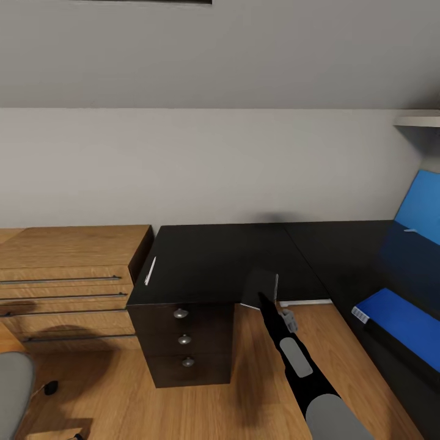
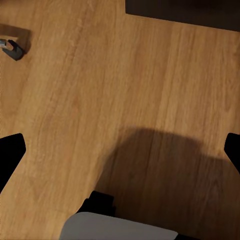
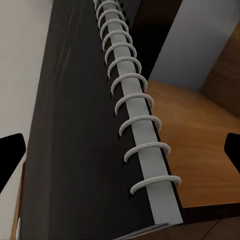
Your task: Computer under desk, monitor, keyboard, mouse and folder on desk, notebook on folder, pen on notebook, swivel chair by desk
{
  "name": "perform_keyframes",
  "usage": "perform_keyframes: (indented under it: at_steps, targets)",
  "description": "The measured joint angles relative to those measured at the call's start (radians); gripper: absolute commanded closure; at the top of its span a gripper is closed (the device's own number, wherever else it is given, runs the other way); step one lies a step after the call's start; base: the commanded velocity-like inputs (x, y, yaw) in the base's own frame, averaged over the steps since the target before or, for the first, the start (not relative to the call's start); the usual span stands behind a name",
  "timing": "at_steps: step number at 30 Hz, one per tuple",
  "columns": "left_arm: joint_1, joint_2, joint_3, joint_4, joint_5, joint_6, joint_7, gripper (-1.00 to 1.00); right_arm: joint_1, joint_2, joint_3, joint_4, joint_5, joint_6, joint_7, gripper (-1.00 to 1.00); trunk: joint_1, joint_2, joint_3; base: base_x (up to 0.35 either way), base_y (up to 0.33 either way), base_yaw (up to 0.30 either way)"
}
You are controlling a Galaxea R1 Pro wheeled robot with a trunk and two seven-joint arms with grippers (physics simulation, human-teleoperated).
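Notebook (image 3: 85, 125): black cover, spine bound with white wire rings; seen from the head camera as a dark slab (image 1: 261, 287) over the front edge of the desk (image 1: 214, 256).
Right gripper (image 1: 269, 300): open at the notebook, not holding it, at the desk edge.
Pen (image 1: 150, 271): thin white stick lying on the desk's left end, well apart from the notebook.
Left gripper (image 2: 120, 150): fingertips spread apart above the wooden floor (image 2: 100, 75).
Folder (image 1: 400, 321): blue, flat on the desk at right.

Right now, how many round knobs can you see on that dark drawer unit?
3, in a vertical line down the front of the dark drawer unit: top knob, middle knob, bottom knob. None looks hidden.
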Motion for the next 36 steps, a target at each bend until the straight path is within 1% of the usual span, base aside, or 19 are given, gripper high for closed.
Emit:
perform_keyframes:
  at_steps: [7,8,14,25,31,35,36]
  targets:
    - [-0.001,-0.001,0.0,0.005,0.0,0.0,0.0,-1.0,0.0,0.001,0.001,0.0,-0.001,-0.004,-0.002,-1.0,0.0,0.0,0.0,0.0,0.0,0.0]
    - [-0.001,-0.001,0.0,0.005,0.0,0.0,0.0,-1.0,0.0,0.001,0.001,0.0,-0.001,-0.004,-0.003,1.0,0.0,0.0,0.0,0.0,0.0,0.0]
    - [0.0,-0.002,0.0,0.006,0.0,0.0,0.0,-1.0,0.0,0.001,0.001,-0.002,0.001,-0.005,-0.015,1.0,0.0,0.0,0.0,0.0,0.0,0.0]
    - [0.0,-0.003,0.0,0.006,0.0,0.0,0.0,-1.0,0.0,0.0,0.0,-0.001,-0.005,-0.005,-0.011,1.0,0.0,0.0,0.0,0.0,0.0,0.0]
    - [-0.001,-0.02,0.0,0.018,-0.001,0.0,0.001,-1.0,0.001,0.0,0.0,-0.005,-0.004,-0.005,-0.001,1.0,-0.023,0.042,0.019,0.0,0.0,0.0]
    - [0.0,-0.025,0.001,0.03,-0.001,0.0,0.001,-1.0,0.001,0.0,-0.001,-0.011,-0.004,-0.005,0.02,1.0,-0.038,0.07,0.031,0.0,0.0,0.0]
    - [0.0,-0.029,0.002,0.034,-0.001,0.0,0.001,-1.0,0.002,-0.001,-0.001,-0.018,-0.005,-0.006,0.036,1.0,-0.042,0.077,0.034,0.0,0.0,0.0]
